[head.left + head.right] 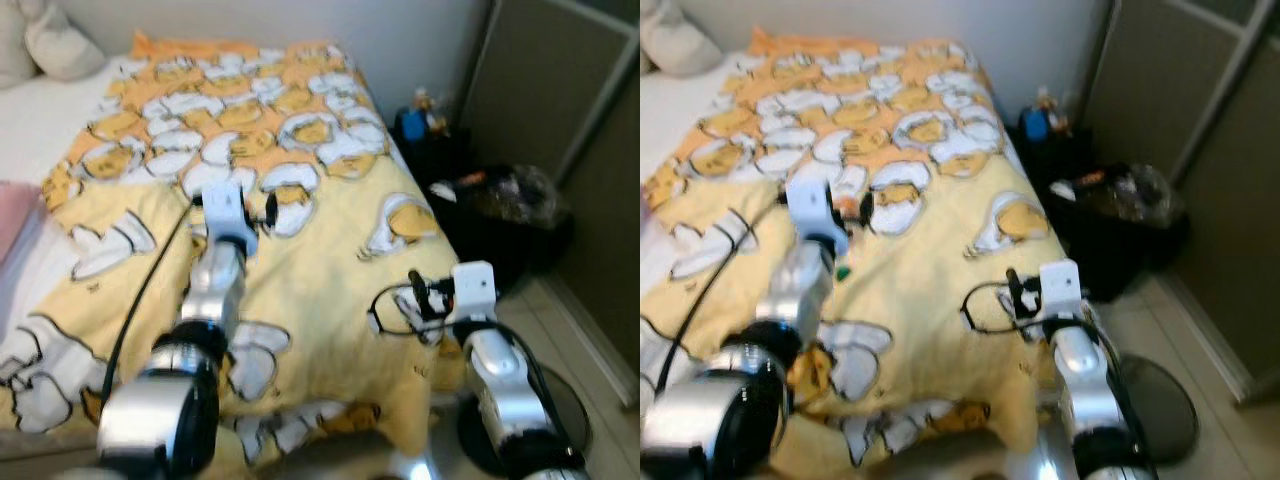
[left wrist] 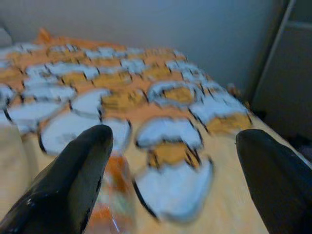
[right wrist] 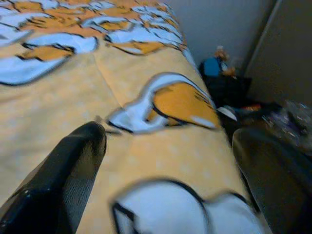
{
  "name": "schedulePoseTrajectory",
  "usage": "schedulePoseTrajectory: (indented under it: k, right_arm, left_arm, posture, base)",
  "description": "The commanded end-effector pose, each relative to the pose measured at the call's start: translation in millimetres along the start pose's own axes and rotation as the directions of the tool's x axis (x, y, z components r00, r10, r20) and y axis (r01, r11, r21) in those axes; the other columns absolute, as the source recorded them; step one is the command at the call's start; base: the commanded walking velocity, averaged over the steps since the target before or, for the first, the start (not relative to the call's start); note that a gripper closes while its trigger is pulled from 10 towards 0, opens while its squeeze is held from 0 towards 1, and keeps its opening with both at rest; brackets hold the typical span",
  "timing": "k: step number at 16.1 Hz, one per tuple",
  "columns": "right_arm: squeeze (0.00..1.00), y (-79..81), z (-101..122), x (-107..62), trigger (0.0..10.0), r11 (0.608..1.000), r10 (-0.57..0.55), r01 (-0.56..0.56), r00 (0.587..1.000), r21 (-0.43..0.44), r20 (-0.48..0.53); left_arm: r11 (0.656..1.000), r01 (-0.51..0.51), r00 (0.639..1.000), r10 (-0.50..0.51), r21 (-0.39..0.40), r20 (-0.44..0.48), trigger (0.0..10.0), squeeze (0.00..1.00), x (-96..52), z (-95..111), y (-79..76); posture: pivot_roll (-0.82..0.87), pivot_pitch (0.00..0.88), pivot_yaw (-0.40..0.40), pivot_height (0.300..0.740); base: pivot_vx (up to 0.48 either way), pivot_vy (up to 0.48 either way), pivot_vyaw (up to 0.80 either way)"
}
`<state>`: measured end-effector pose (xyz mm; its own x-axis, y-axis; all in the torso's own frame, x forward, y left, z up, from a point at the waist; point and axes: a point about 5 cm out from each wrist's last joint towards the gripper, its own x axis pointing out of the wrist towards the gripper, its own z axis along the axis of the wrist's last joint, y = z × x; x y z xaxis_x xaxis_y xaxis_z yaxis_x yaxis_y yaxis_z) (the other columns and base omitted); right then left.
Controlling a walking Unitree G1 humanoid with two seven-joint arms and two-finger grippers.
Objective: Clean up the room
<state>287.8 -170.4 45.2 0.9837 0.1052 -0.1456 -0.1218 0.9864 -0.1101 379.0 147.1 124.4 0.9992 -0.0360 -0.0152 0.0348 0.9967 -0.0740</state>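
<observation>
From our head camera we look down on a bed (image 1: 60, 130) covered by a yellow blanket (image 1: 330, 260) printed with white and orange egg shapes, with a pillow (image 1: 60, 45) at its far left corner and a pink cloth (image 1: 15, 215) at the left edge. Our left arm reaches over the middle of the blanket and our right arm hangs over its right edge; the fingers are too small and blurred here to read. Right of the bed, on the floor, we see a black bin (image 1: 510, 215) with a clear bag in it, and behind it a dark bag with a blue item (image 1: 412, 122). In the left wrist view our left gripper (image 2: 173, 161) has its 2 fingers spread wide, hovering over the blanket, with a blurred orange and clear object (image 2: 114, 195) just beside 1 finger; we cannot tell what it is. In the right wrist view our right gripper (image 3: 165, 165) is also spread wide above the blanket near its edge, holding nothing.
</observation>
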Motion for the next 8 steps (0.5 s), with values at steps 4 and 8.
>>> schedulePoseTrajectory:
  k: [4, 8]
  right_arm:
    - [0.00, 9.5, -6.8, -19.6, 10.0, 1.000, 0.009, -0.009, 1.000, 0.009, -0.004]
    - [0.00, 5.8, -14.5, -66.4, 10.0, 0.999, -0.039, 0.039, 0.999, -0.016, -0.031]
  left_arm:
    - [0.998, -0.061, 0.968, 0.050, -0.036, -0.246, 10.0, 0.00, 2.4, -19.9, -1.6]
    - [0.978, -0.209, 0.934, 0.195, -0.017, -0.301, 10.0, 0.00, 0.1, -22.7, 20.8]
  posture:
    - [-0.32, 0.054, 0.058, 0.740]
    - [-0.45, 0.172, 0.081, 0.740]
  base:
    - [0.227, 0.000, 0.00]
    - [0.000, 0.000, 0.00]
